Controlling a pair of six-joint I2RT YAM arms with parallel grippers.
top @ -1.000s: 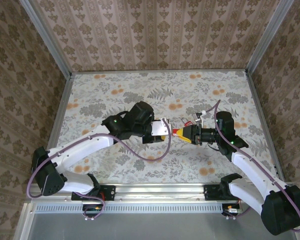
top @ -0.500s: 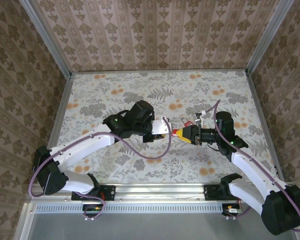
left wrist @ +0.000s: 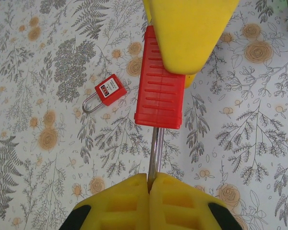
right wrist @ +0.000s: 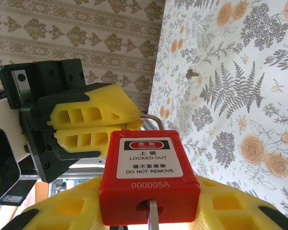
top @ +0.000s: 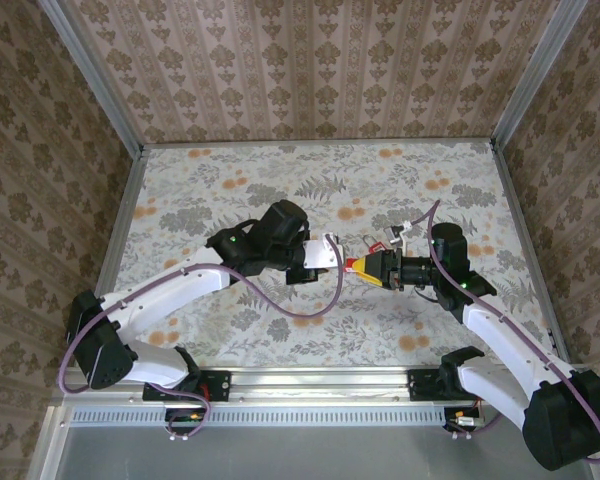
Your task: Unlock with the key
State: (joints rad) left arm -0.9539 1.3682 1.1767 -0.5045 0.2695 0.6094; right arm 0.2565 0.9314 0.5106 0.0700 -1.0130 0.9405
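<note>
**Two-arm handling of a safety padlock, seen from above and from both wrists.** The red padlock (right wrist: pixel 149 165) was held clear of the table (top: pixel 230 180), with its "LOCKED OUT" label facing the right wrist camera. The right gripper (right wrist: pixel 151 203) was clamped on the lower part of the padlock's body. At the padlock's opposite end, the left gripper (left wrist: pixel 149 184) was pinched narrow on the steel shackle (left wrist: pixel 153 153), its yellow fingertips meeting on the bar just beyond the body.

A thin metal blade (right wrist: pixel 150 211) entered the slot in the padlock's underside, between the right fingers. It was probably the key, though its head was hidden. A spare padlock (left wrist: pixel 108 91), smaller and also red, lay flat on the table near the held padlock and apart from it.

The step in hand appeared to be drawing the shackle out of the body.
- **Direction of pull:** the pull should run straight along the shackle's legs, away from the padlock, with the right gripper acting as a firm counter-hold.
- **Sideways load:** any load across the legs would likely bind them in their bores or twist the body out of the pads.
- **Lock state:** the blade's full turn should be confirmed first, since a locked shackle would only drag both arms.
- **Grip:** the thin round bar offered little purchase, so a slow pull seemed wise.
</note>
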